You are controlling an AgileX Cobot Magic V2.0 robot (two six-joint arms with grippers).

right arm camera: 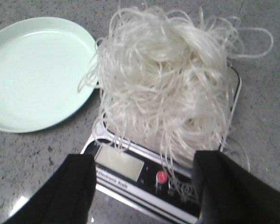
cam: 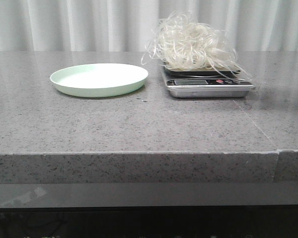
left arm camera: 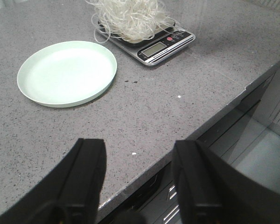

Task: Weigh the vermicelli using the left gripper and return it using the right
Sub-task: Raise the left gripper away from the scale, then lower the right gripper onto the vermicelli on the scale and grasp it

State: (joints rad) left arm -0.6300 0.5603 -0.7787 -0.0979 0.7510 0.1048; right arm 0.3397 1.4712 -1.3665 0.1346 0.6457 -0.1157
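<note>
The vermicelli (cam: 191, 45) lies as a fluffy whitish mound on a small silver kitchen scale (cam: 208, 87), with loose strands hanging over the display. An empty pale green plate (cam: 98, 79) sits to the scale's left. The front view shows neither gripper. In the left wrist view my left gripper (left arm camera: 139, 156) is open and empty above the counter's front edge, well back from the plate (left arm camera: 67, 72) and the vermicelli (left arm camera: 130, 18). In the right wrist view my right gripper (right arm camera: 142, 175) is open and empty, hovering over the scale's display (right arm camera: 119, 162) just in front of the vermicelli (right arm camera: 170, 88).
Everything rests on a grey speckled stone counter (cam: 139, 124). A white curtain (cam: 89, 25) closes off the back. The counter's front edge (left arm camera: 196, 130) drops to dark cabinet fronts below. A seam (cam: 260, 131) crosses the counter at the right.
</note>
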